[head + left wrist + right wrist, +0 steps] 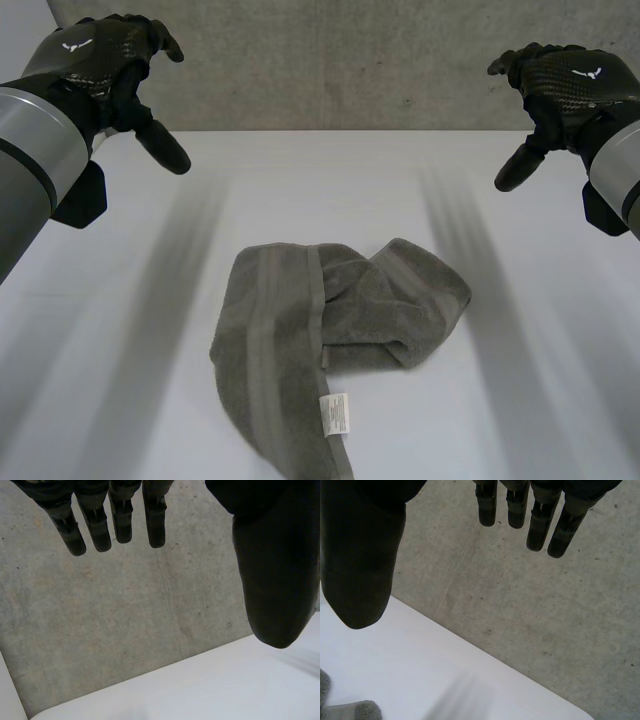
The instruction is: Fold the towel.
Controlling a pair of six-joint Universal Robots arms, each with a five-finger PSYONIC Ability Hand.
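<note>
A grey towel lies crumpled at the near middle of the white table, between my two arms and well apart from both hands. Its left part runs toward me as a long flat strip with a woven band along it, and a small white label sits on that strip close to the near end. Its right part is bunched and folded over itself into a rounded lump. Bare tabletop lies between the cloth and each hand.

The table is plain, smooth and white. Behind its far edge rises a rough grey concrete wall, speckled and faintly streaked.

My left hand hangs raised above the table's far left, back upward, fingers straight and slightly spread, thumb stretched toward the middle, grasping nothing. My right hand mirrors it above the far right, its fingers loose and extended and its thumb angled inward, likewise released. In the right wrist view a scrap of the towel shows on the table on the thumb's side.
</note>
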